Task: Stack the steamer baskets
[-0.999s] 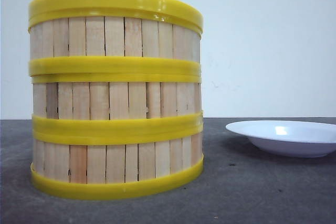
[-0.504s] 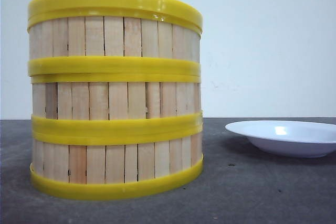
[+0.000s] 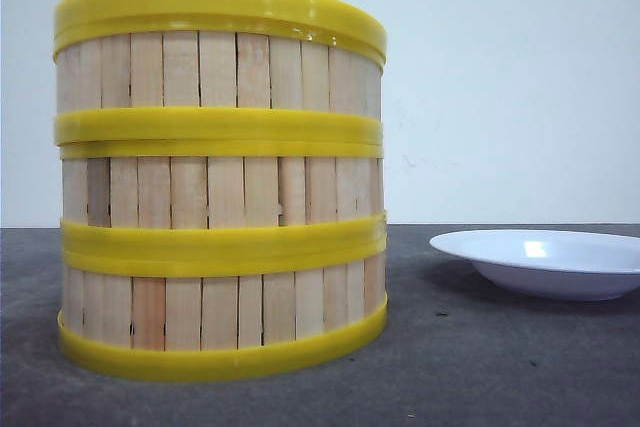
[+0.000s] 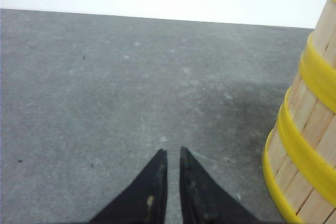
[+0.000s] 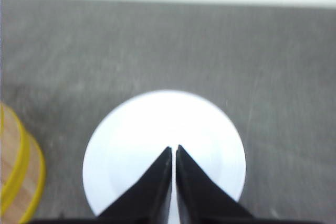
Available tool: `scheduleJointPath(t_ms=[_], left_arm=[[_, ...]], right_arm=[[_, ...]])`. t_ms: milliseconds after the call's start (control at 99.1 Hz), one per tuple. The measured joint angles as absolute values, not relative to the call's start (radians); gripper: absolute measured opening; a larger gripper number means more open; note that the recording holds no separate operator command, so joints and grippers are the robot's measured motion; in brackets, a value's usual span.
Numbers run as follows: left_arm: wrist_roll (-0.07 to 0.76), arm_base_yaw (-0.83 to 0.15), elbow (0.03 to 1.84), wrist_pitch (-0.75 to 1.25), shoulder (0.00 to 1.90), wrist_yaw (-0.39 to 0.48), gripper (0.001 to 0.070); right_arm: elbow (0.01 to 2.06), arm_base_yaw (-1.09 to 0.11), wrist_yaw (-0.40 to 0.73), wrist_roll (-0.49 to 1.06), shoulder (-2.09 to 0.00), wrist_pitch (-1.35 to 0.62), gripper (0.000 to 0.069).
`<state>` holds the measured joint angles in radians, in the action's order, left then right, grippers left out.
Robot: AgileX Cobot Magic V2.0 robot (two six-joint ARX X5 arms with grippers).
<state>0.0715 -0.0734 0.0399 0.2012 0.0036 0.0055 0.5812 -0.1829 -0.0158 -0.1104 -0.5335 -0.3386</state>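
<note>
Three steamer baskets [image 3: 220, 182] stand stacked in one column on the grey table at the left of the front view, their yellow rims lined up. The stack's side [image 4: 307, 145] shows at the edge of the left wrist view, and a sliver of it [image 5: 18, 177] in the right wrist view. My left gripper [image 4: 171, 151] hangs over bare table beside the stack, fingers nearly together, holding nothing. My right gripper [image 5: 174, 148] is shut and empty above the white plate. Neither gripper shows in the front view.
A white shallow plate [image 3: 545, 262] lies on the table to the right of the stack; the right wrist view shows it from above [image 5: 131, 145]. Grey tabletop [image 4: 105, 87] runs back to a pale wall.
</note>
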Motion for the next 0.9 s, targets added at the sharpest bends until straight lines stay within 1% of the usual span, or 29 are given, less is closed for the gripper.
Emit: scheduleJointPath(t_ms=[81,141,242,353,393,474,898], left_arm=[[0.071,-0.073,0.04,0.201,0.004,0.006,0.0015],[0.072,-0.073,0.04,0.201,0.004,0.006,0.0015],[0.071,-0.073,0.04,0.201,0.004,0.006,0.0015],[0.071,-0.073,0.04,0.201,0.004,0.005,0.0015],[0.071,-0.073,0.04,0.201,0.004,0.006,0.0015],[0.072,-0.073,0.04,0.201,0.004,0.005,0.0015],[0.072,-0.073,0.04,0.201,0.004,0.005,0.0015]], right_arm=[[0.415,-0.161,-0.027,-0.105,-0.408,-0.194,0.0006],[0.296,-0.146,-0.027,-0.104,-0.307,-0.124,0.0006],[0.139,-0.129,-0.026,-0.102,-0.135,-0.138,0.0006],[0.033,-0.123,-0.026,-0.1,-0.002,-0.144,0.0006],[0.017,-0.122,-0.026,-0.099,-0.001,-0.121,0.0006],[0.015,-0.123,-0.024,-0.095,-0.006,-0.173,0.0006],[0.015,-0.117,-0.022,-0.056,-0.005,-0.168,0.0006]])
